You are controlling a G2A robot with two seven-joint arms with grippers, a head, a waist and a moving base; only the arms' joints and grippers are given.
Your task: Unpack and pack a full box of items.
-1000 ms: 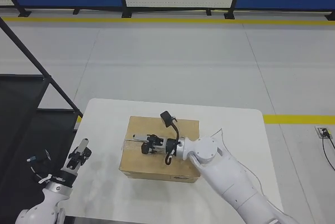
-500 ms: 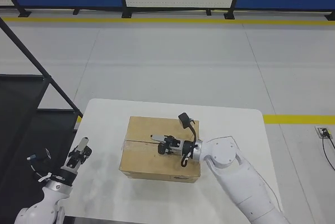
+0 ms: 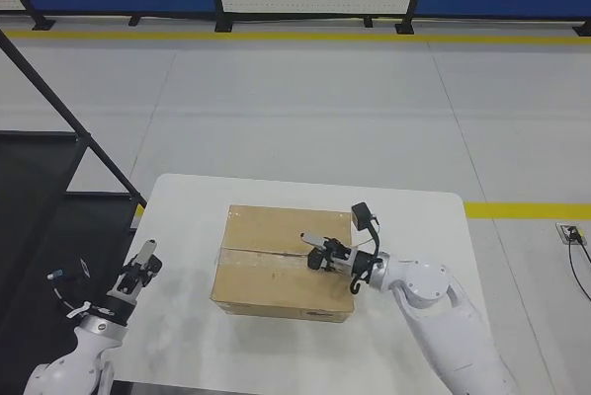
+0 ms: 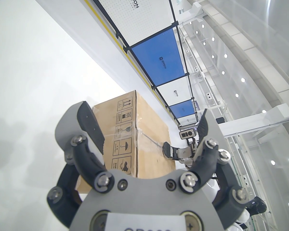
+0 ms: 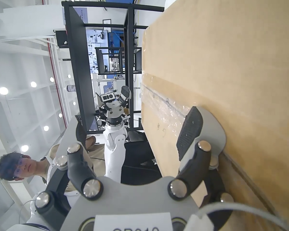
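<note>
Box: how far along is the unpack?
Done: little. The tape along the top seam of the box looks ruffled, and the flaps are shut. In hand: the right gripper, open, lies against the box top by that seam. The left gripper, open and empty, hangs apart from the box. Left: opening, unpacking, repacking.

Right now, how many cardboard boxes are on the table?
1: a taped cardboard box centred on the table, right claw over its seam. Contents hidden.

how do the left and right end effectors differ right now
The left end effector hangs by the table edge, clear of the box; the right end effector is over the box top, by its taped seam. The left touches nothing; one right finger lies along the cardboard. Both are open and empty.
</note>
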